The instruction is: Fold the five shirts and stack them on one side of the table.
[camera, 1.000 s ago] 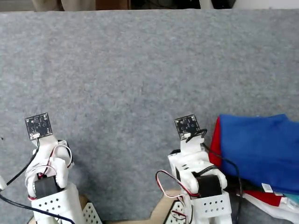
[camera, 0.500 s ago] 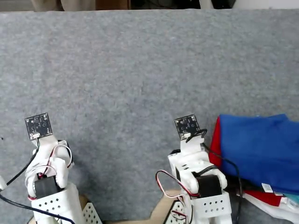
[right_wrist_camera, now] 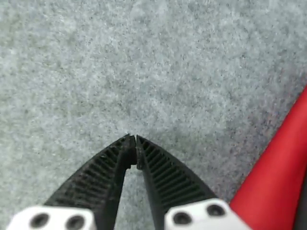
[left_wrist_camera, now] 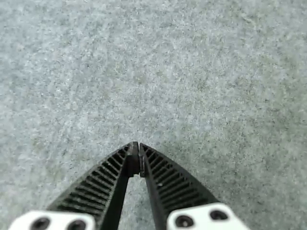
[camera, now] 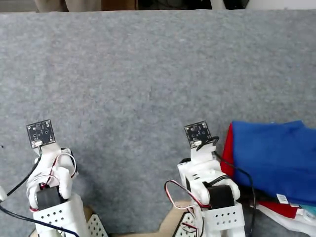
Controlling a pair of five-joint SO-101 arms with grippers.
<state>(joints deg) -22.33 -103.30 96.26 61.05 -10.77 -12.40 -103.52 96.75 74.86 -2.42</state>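
A stack of folded shirts lies at the table's near right: a blue shirt on top, a red shirt under it, and white and teal edges at the bottom. The red shirt's edge also shows in the right wrist view. Both arms are drawn back at the near edge. My left gripper is shut with nothing in it, over bare grey felt. My right gripper is shut too, holding nothing, just beside the red shirt. In the high view the left arm and the right arm sit tucked in.
Grey felt covers the whole table, with wide room in the middle, far side and left. Cables hang by the right arm's base.
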